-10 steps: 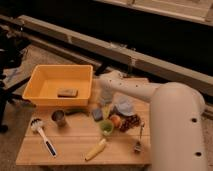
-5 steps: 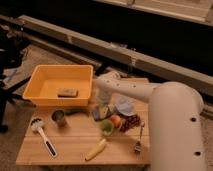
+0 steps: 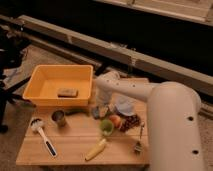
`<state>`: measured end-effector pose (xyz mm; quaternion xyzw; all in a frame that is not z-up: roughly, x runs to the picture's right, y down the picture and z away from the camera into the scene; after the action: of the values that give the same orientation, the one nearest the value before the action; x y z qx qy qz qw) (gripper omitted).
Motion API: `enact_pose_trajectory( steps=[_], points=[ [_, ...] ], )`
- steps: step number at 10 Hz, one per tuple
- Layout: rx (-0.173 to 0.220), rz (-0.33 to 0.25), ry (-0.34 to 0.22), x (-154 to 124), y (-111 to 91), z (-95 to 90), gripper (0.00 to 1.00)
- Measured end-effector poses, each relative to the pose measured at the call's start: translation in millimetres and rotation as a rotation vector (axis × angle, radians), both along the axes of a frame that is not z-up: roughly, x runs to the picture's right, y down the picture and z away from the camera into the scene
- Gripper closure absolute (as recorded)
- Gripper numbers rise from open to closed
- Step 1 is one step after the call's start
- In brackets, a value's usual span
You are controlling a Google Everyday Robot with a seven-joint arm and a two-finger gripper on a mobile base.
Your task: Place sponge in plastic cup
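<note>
- My gripper (image 3: 101,109) hangs low over the middle of the wooden table (image 3: 75,146), just in front of the yellow bin (image 3: 45,75).
- My jaws are closed, and they appear to be pinching the sponge (image 3: 95,113), a blue-grey patch at my fingertips.
- The sponge is mostly hidden, so I cannot tell its long axis.
- The plastic cup (image 3: 106,125) is light green, upright and mouth up. It stands near my jaws, toward the table's front edge and slightly right in the camera view.
- My judgement: lift, carry it that short way, then release over the rim.
</note>
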<state>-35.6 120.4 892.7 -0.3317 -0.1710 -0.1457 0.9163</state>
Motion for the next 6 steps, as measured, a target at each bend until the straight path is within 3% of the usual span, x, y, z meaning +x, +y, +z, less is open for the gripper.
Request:
enact_pose_trajectory(
  steps=[6],
  points=[
    [0.058, -0.043, -0.022, 20, -36, -61.6, 1.00]
  ],
)
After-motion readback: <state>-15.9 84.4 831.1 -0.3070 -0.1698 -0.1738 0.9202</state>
